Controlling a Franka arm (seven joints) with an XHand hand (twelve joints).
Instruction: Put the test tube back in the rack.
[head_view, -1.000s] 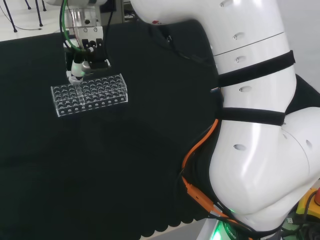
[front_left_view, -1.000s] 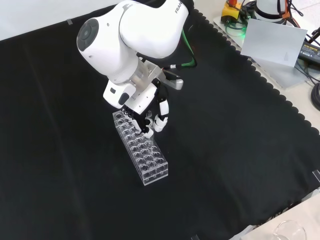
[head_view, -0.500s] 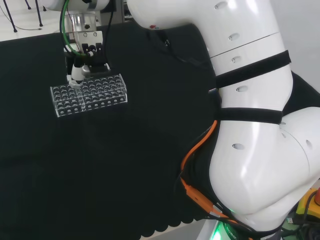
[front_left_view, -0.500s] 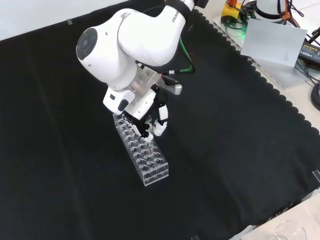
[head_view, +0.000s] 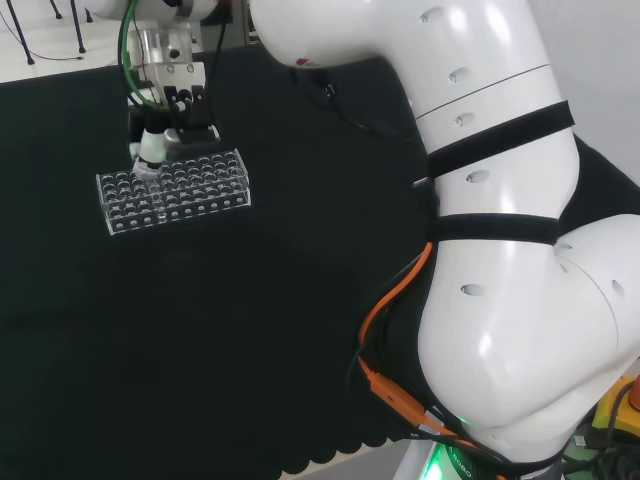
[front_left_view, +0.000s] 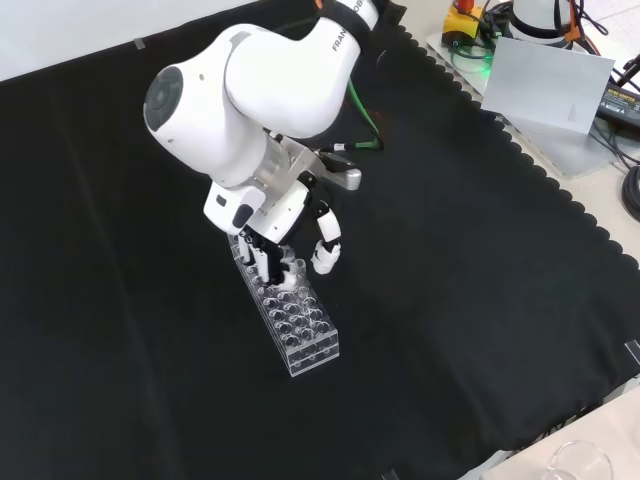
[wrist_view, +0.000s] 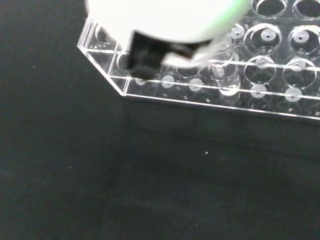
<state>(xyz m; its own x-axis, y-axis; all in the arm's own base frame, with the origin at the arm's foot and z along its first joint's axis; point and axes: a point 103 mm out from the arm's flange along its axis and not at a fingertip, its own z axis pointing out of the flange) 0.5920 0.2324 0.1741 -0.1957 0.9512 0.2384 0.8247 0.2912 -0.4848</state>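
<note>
Head and front views share the rack (head_view: 172, 188).

Close view past a blurred white part of the hand (wrist_view: 170, 17), with a dark block beneath it. Behind that, a clear plastic rack (wrist_view: 260, 95) with rows of round holes, resting on black cloth over the bench (wrist_view: 150, 185). One slim clear glass test tube (wrist_view: 222, 67) standing upright in a hole near the rack's edge, just beside the hand.
</note>
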